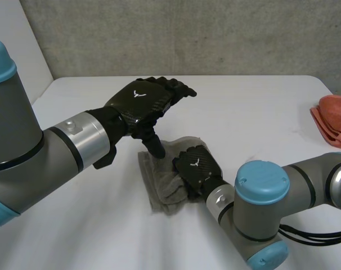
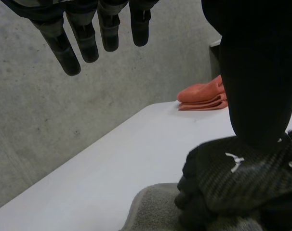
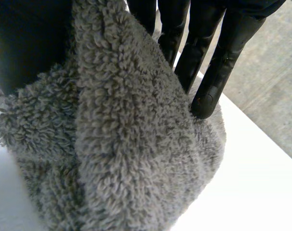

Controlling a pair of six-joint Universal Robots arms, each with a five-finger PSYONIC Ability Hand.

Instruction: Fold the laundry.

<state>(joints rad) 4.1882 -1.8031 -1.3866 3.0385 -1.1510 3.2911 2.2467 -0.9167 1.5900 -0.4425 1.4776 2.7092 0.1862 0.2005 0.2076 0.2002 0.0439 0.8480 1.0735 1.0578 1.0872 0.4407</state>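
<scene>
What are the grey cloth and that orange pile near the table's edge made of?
The grey cloth looks like terry towelling or fleece, matte, its surface all fuzzy loops. The orange pile is soft fabric folded in layers; weave too small to tell.

Grey concrete wall (image 1: 215, 34), wht table (image 1: 260, 112).

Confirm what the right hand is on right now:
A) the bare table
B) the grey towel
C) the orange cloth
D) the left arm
B: the right hand sits on the grey towel, and its wrist view shows a ridge of towel bunched between its thumb and fingers. The orange cloth lies apart, far off to the right.
</scene>
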